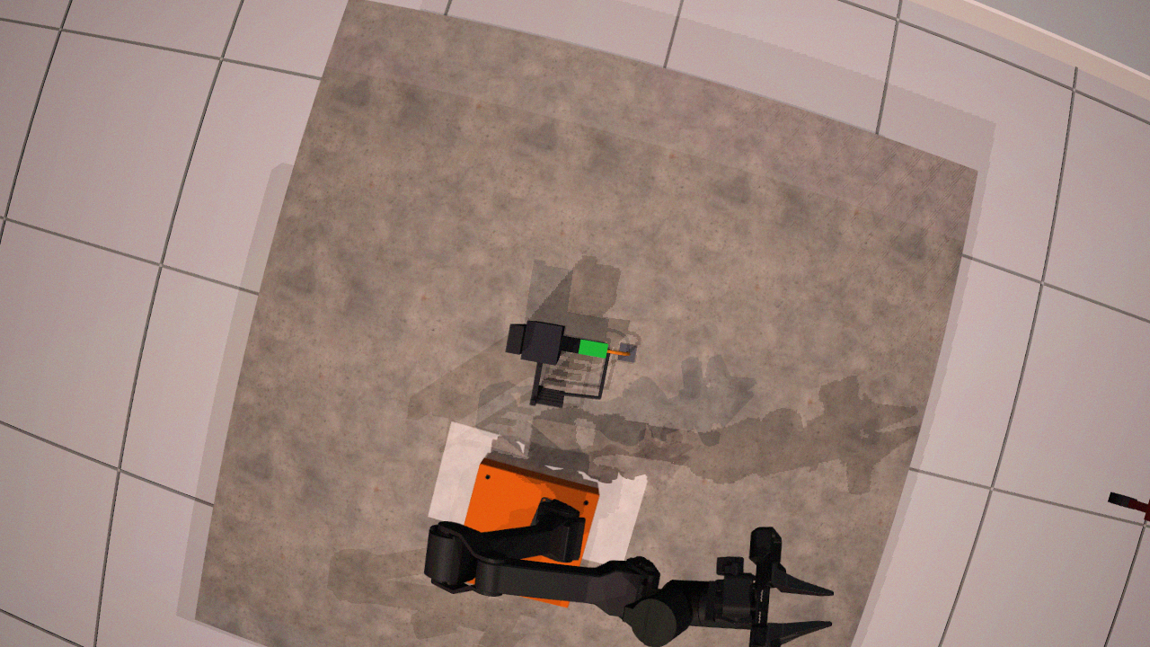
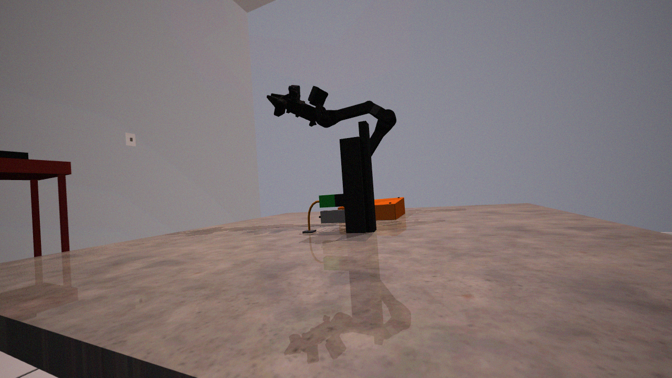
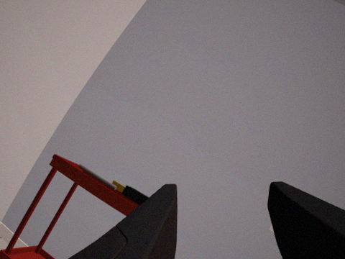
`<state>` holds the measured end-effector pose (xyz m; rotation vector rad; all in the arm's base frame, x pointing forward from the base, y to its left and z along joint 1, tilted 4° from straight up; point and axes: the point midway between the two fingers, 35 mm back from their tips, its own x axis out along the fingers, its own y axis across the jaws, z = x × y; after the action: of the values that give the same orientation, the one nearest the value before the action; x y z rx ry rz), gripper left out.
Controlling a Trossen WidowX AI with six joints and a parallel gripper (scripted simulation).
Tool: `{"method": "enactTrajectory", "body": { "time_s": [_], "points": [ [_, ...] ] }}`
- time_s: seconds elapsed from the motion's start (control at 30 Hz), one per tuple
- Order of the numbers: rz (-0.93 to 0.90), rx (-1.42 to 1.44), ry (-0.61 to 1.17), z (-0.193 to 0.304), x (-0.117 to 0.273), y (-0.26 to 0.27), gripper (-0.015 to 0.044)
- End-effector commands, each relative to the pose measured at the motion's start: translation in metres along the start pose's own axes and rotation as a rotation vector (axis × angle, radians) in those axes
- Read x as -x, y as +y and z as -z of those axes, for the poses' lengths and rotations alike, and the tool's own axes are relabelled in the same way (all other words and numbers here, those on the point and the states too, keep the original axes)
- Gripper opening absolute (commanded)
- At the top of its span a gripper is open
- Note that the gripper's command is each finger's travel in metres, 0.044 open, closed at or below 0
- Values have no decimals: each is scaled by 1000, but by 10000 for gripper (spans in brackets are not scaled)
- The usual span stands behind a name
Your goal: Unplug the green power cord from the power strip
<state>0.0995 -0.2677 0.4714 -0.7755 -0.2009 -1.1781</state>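
The green plug (image 1: 592,348) (image 2: 326,201) sits at the side of a tall black upright block (image 1: 543,341) (image 2: 354,183), seemingly the power strip. A short black piece (image 1: 570,344) (image 2: 338,200) joins them. The orange cord (image 1: 617,351) (image 2: 308,216) curves from the plug's outer end down to a small dark pad (image 2: 308,231) on the table. My gripper (image 1: 831,608) (image 2: 269,97) (image 3: 223,195) is partly open, with nothing between its fingers. It is high above the table, far from plug, cord and strip, at the lower right in the top view, pointing right.
My arm rises from an orange base (image 1: 514,492) (image 2: 389,209) on a white sheet (image 1: 458,462). A thin black frame (image 1: 601,377) stands beside the plug in the top view. A grey box (image 2: 332,216) shows below the plug. A red side table (image 2: 35,166) (image 3: 90,187) stands apart.
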Motion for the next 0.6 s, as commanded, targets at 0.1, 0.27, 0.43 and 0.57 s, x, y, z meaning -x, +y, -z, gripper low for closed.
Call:
{"method": "enactTrajectory", "body": {
  "time_s": [0.1,0.27,0.43,0.57],
  "points": [
    [-232,-365,214,37,-18,84,160],
    [-415,-627,441,53,-10,164,160],
    [-566,-825,718,60,19,241,160],
    [-643,-940,997,62,57,299,160]
  ]
}}
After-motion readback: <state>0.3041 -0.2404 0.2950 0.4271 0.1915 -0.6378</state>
